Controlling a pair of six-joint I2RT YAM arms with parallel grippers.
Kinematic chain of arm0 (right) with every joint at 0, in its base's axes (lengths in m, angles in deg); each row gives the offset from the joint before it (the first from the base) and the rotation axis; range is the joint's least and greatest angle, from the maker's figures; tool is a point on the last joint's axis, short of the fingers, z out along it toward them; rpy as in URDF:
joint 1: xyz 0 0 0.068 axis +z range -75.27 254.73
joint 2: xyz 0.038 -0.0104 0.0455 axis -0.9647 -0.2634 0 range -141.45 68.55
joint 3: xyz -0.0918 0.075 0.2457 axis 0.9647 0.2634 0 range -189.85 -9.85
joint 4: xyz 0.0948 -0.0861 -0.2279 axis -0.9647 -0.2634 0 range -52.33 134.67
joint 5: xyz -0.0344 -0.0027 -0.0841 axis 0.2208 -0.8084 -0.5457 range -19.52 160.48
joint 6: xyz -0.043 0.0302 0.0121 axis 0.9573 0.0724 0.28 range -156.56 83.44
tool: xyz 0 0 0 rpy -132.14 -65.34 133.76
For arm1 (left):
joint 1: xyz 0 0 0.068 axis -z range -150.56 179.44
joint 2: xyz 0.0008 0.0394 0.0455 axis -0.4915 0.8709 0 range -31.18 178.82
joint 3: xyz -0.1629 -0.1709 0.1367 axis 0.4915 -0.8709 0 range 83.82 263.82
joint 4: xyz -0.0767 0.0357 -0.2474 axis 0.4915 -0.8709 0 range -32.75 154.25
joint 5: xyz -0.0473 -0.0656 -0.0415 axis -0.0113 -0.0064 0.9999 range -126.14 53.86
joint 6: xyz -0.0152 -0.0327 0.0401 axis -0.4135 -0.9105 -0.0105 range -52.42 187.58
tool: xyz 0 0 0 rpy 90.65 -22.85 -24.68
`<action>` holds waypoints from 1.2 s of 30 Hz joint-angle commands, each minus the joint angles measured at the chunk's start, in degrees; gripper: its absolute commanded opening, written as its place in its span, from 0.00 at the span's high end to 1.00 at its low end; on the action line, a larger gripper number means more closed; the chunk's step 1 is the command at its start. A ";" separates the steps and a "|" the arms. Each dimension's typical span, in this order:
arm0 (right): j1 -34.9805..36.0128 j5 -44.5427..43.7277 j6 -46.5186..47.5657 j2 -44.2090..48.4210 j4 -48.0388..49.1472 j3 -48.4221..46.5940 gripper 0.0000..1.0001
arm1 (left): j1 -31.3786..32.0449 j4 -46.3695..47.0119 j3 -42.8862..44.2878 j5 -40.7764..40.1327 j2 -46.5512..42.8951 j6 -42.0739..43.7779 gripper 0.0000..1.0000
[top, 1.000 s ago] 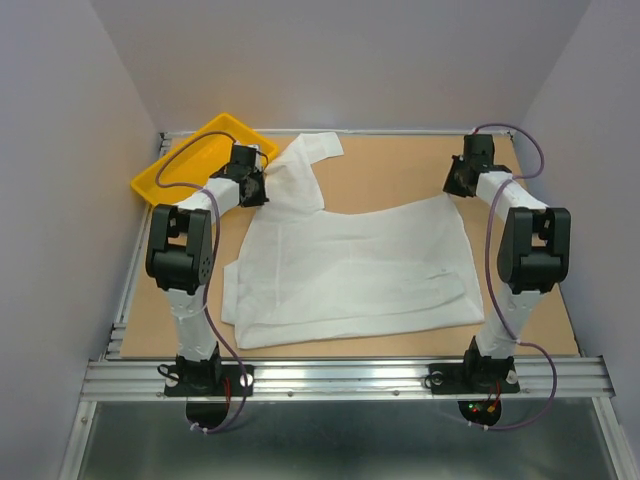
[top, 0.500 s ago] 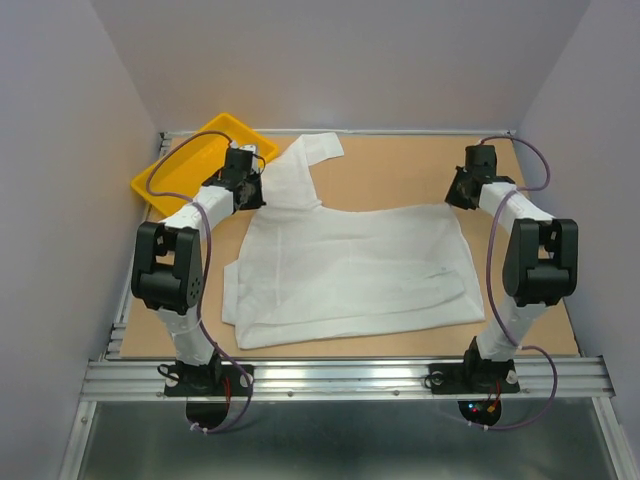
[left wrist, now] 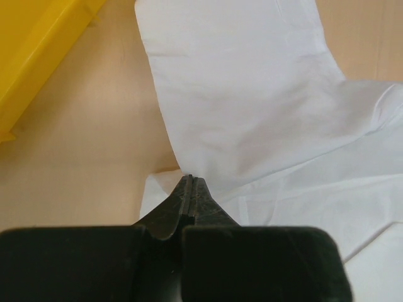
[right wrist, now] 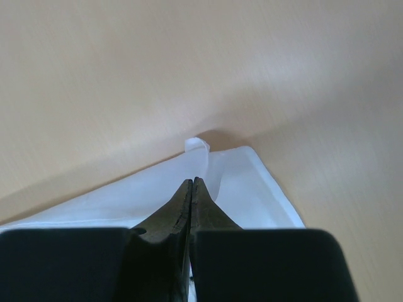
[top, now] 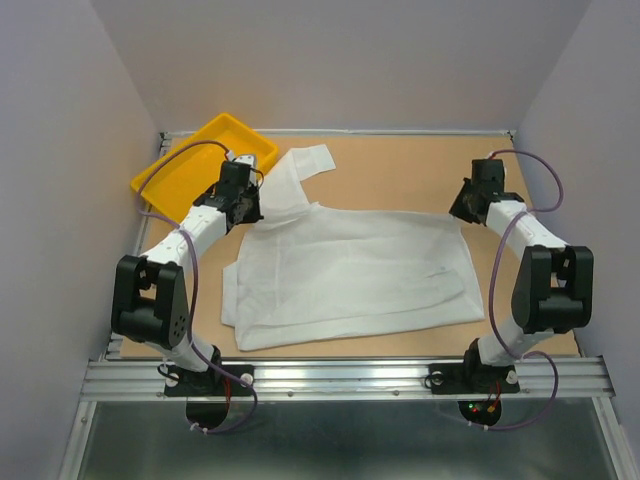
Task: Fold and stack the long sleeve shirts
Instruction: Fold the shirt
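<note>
Top external view: the long sleeve shirt [top: 350,270] is lying spread on the table [top: 400,165], starting just beside the yellow tray [top: 215,125] and running away from it to the right. One sleeve is pointing to the back and bending off to the right, away from the tray. The left tool [top: 243,205] is sitting just beside the tray, where that sleeve meets the body. The right tool [top: 462,205] is working well apart from the tray, at the opposite far corner of the cloth. The shirt's long axis is running between the two tools, and the bulk of the fabric is lying nearward of both, so I judge that any fold is going to hinge on drawing this far edge toward the arm bases.

Left wrist view: the left tool is pressing its jaws fully together, and the tips are meeting right on the cloth's edge below the sleeve. It looks to be pinching the thin fabric, with the tray showing off to the upper left.

Right wrist view: the right tool is likewise clamping tight, white cloth is lying on either side of its tips, and a small curl is standing just beyond them. The tray is not showing here.
</note>
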 commanded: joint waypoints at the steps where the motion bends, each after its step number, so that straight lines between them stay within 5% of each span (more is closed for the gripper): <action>1: -0.44 -0.03 -1.36 3.19 0.59 3.40 0.99 | 0.86 -1.97 -3.23 -1.89 -3.84 -0.24 1.00; 22: -0.79 -8.29 -5.49 11.18 -0.90 12.37 0.99 | 0.94 -7.69 -10.97 -3.74 -12.10 -4.02 0.98; 36: -0.79 -6.19 -7.60 15.14 -1.96 16.58 0.99 | 1.82 -12.69 -10.70 1.27 -12.64 -9.82 0.96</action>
